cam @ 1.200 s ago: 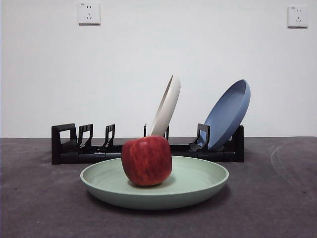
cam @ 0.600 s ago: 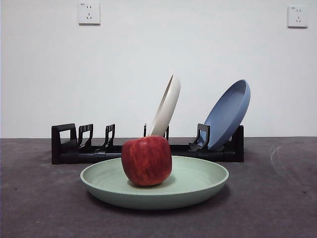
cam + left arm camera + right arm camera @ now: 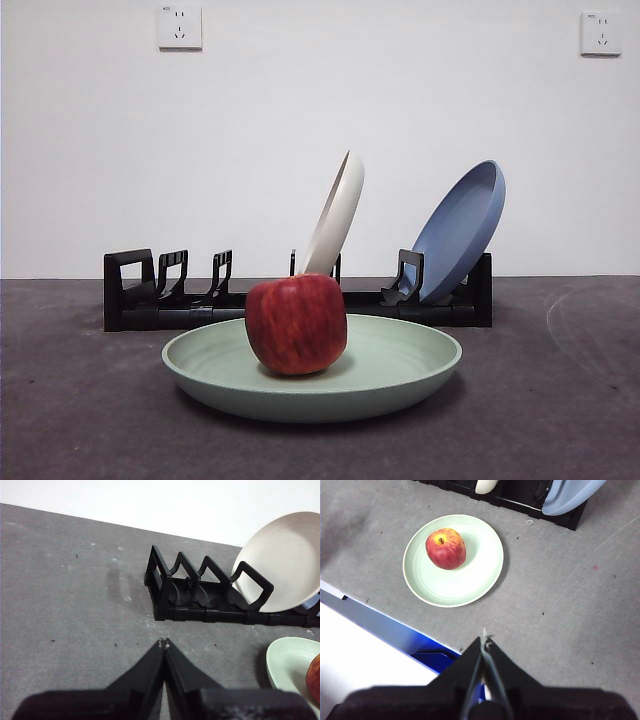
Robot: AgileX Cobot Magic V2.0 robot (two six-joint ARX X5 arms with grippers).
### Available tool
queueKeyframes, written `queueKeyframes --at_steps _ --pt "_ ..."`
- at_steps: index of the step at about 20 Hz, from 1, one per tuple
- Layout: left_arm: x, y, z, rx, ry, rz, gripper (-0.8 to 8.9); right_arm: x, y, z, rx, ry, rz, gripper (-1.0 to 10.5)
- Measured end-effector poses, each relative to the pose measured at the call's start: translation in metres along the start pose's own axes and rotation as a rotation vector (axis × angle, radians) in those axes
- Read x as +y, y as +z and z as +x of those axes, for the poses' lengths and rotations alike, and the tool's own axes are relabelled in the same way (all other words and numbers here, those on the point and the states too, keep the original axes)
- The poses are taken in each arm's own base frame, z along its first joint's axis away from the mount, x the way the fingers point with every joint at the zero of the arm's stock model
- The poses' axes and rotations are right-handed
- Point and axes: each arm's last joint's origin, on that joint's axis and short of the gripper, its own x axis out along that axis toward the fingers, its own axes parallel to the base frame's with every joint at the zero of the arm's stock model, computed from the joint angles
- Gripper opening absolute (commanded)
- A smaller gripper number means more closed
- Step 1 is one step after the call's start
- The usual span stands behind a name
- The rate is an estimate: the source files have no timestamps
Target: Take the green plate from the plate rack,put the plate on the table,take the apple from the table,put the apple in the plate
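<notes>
The green plate (image 3: 390,370) lies flat on the dark grey table (image 3: 560,400), in front of the black plate rack (image 3: 150,305). The red apple (image 3: 297,323) sits inside the plate, left of its middle. In the right wrist view the apple (image 3: 445,548) rests in the green plate (image 3: 470,575), well away from my right gripper (image 3: 484,636), which is shut and holds nothing. My left gripper (image 3: 163,643) is shut and empty over bare table, a short way from the rack (image 3: 200,597). The green plate's rim (image 3: 285,665) and the apple's edge (image 3: 315,677) show at that view's side.
A cream-white plate (image 3: 337,215) and a blue plate (image 3: 460,230) lean in the rack's slots. Two wall sockets (image 3: 180,27) sit high on the white wall. The right wrist view shows the table's front edge with a blue band (image 3: 385,627) and white floor beyond.
</notes>
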Motion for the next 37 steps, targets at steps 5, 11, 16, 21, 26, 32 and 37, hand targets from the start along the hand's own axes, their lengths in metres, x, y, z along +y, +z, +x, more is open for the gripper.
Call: queueKeyframes --at_steps 5,11,16,21,26,32,37 --pt "0.0 0.0 0.0 0.0 0.0 0.0 -0.03 -0.003 0.001 0.0 -0.028 -0.087 -0.001 0.0" --pt "0.0 0.0 0.0 0.0 0.0 0.0 -0.03 -0.029 -0.003 0.024 -0.229 -0.396 0.086 0.0" --pt "0.0 0.0 0.0 0.0 0.0 0.0 -0.03 -0.066 -0.053 0.094 -0.332 -0.454 0.206 0.0" --pt "0.0 0.0 0.0 0.0 0.0 0.0 -0.03 -0.096 -0.114 0.158 -0.509 -0.406 0.22 0.0" --pt "0.0 0.0 0.0 0.0 0.0 0.0 -0.03 -0.102 -0.142 0.167 -0.617 -0.49 0.168 0.0" --pt "0.0 0.0 0.0 0.0 0.0 0.0 -0.03 -0.1 -0.167 0.181 -0.59 -0.503 0.146 0.0" --pt "0.0 0.0 0.0 0.001 0.001 0.0 -0.03 -0.097 -0.169 0.176 -0.629 -0.516 0.121 0.0"
